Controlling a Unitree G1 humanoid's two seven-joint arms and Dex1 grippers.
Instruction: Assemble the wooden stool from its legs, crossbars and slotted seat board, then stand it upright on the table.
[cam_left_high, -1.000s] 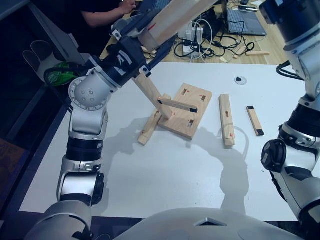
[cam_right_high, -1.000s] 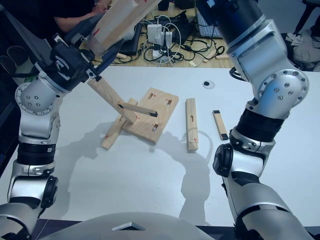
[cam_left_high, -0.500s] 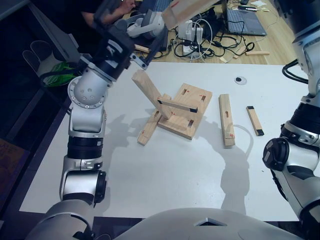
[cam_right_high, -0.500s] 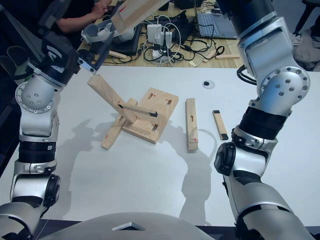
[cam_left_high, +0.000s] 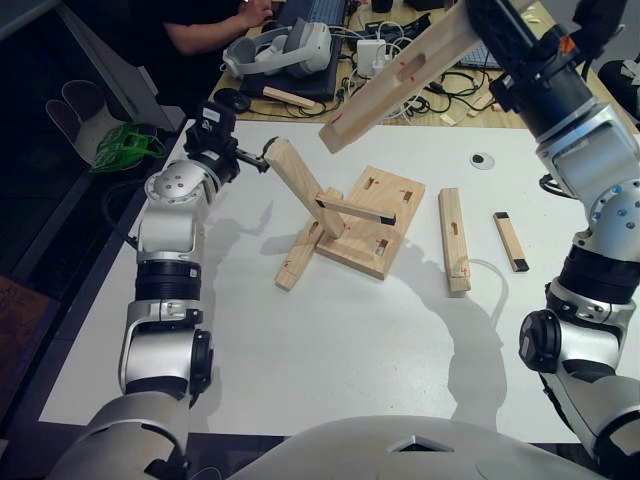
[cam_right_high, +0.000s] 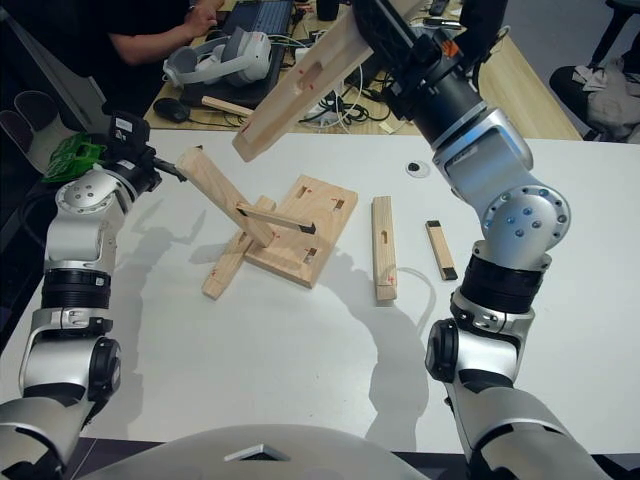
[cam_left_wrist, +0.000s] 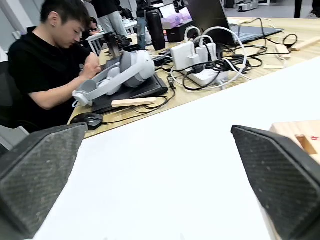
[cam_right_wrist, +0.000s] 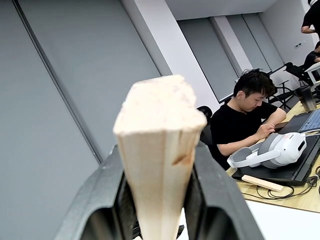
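The slotted seat board (cam_left_high: 372, 222) lies flat mid-table. One leg (cam_left_high: 296, 180) stands tilted out of it, with a dark-tipped crossbar (cam_left_high: 356, 210) plugged into its side. Another leg (cam_left_high: 298, 258) lies partly under the board's left edge. My left gripper (cam_left_high: 250, 158) is open just left of the tilted leg's top end (cam_left_wrist: 299, 134), with nothing between its fingers (cam_left_wrist: 40, 170). My right gripper (cam_left_high: 497, 35) is shut on a long slotted leg (cam_left_high: 415, 75), held slanted in the air above the board; its end (cam_right_wrist: 159, 145) sits between the fingers (cam_right_wrist: 97, 210).
A loose slotted leg (cam_left_high: 453, 238) and a short dark-tipped crossbar (cam_left_high: 509, 241) lie right of the board, beside the thin shadow of a cable loop (cam_left_high: 484, 264). A small black disc (cam_left_high: 482, 159) sits near the far edge. Behind the table: a desk with headset (cam_left_high: 275, 48), cables and laptops.
My left gripper let go of the tilted leg's top, opened and drew back to the left of it. My right arm swung its held leg down over the seat board.
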